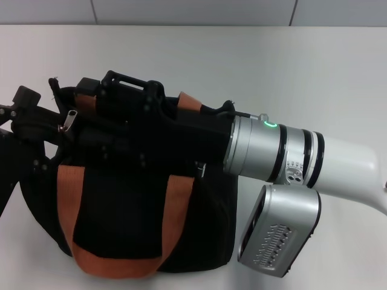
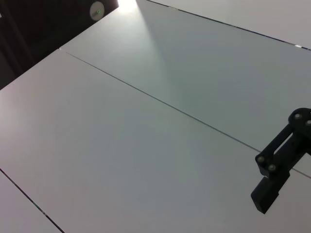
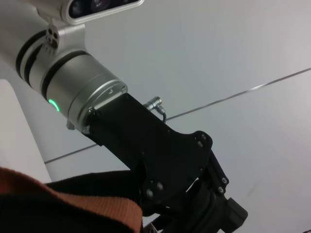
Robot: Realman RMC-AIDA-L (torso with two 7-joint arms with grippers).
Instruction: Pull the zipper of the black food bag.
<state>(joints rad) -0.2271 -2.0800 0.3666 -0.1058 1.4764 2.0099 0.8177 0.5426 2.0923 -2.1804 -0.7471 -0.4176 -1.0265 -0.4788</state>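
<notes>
The black food bag (image 1: pixel 127 205) stands on the white table, with rust-orange strap handles (image 1: pixel 69 199) down its front. Its zipper pull, a small silver tab (image 1: pixel 71 119), sits at the bag's top left end. My left gripper (image 1: pixel 27 109) is at the far left, close beside that tab. My right gripper (image 1: pixel 118 90) reaches in from the right and lies along the bag's top, over the far handle. The right wrist view shows a silver wrist (image 3: pixel 77 82) with a green light and a black gripper body (image 3: pixel 165 160) above an orange strap (image 3: pixel 73 206).
The right arm's silver and white forearm (image 1: pixel 302 160) and its camera box (image 1: pixel 278 232) hang over the table to the right of the bag. The left wrist view shows pale panels and one black gripper link (image 2: pixel 279 165).
</notes>
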